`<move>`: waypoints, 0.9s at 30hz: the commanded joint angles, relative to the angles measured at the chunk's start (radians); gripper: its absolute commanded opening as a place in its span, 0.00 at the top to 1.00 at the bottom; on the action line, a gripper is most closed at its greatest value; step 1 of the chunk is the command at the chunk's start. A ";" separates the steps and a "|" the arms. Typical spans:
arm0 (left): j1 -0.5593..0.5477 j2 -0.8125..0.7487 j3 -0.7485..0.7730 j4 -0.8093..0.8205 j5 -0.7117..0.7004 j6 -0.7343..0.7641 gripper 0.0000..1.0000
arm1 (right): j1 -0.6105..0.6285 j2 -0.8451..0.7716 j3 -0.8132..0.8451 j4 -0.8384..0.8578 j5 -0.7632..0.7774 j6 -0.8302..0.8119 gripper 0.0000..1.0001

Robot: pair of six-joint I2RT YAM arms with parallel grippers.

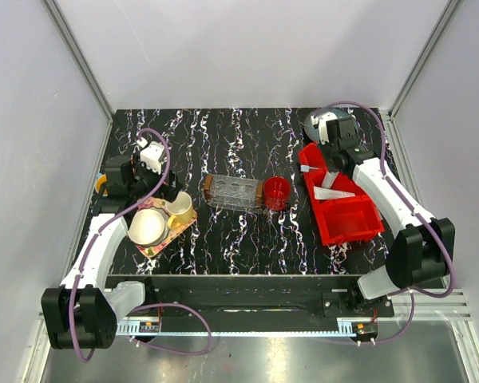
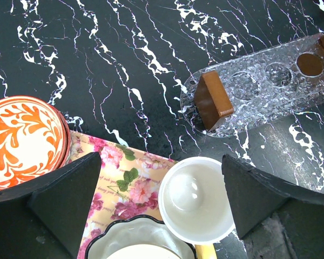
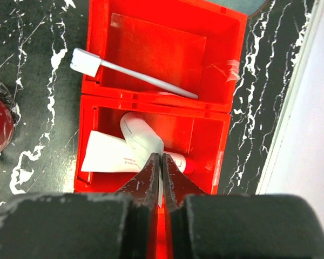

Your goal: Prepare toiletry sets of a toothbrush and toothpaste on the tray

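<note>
Barely begun: tray [image 1: 233, 194] empty, toothbrush [image 3: 146, 78] in the red bin [image 3: 162, 101]. Closed, the right end effector [image 3: 161, 162] pinches a toothpaste tube [image 3: 140, 135]; the left end effector [image 2: 162, 199] gapes empty.

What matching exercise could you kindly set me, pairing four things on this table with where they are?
1 toothbrush
2 toothpaste
3 clear tray
4 white cup

A on the flowery tray
B red bin compartment beneath the right gripper
C table centre, empty
D another red bin compartment, head over the rim

Pairs: 1-D, 2-B, 3-C, 4-A
</note>
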 commanded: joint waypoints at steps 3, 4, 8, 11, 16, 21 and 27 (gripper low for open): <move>-0.002 -0.008 0.008 0.057 0.024 0.003 0.01 | -0.015 -0.021 -0.039 -0.017 -0.052 0.007 0.86; -0.002 -0.007 0.008 0.057 0.024 0.003 0.01 | -0.018 -0.021 -0.040 -0.015 -0.059 0.011 0.84; -0.002 -0.007 0.008 0.057 0.024 0.003 0.01 | -0.024 -0.013 -0.042 -0.014 -0.069 0.012 0.80; -0.002 -0.011 0.007 0.057 0.018 0.008 0.01 | -0.032 -0.006 -0.041 -0.014 -0.082 0.015 0.76; -0.001 -0.013 0.008 0.054 0.015 0.011 0.01 | -0.039 0.013 -0.037 -0.012 -0.099 0.015 0.72; -0.002 -0.013 0.016 0.051 0.017 0.012 0.01 | -0.047 0.023 -0.034 -0.011 -0.106 0.007 0.73; -0.002 -0.014 0.031 0.042 0.021 0.015 0.01 | -0.053 0.019 -0.021 -0.012 -0.117 -0.003 0.87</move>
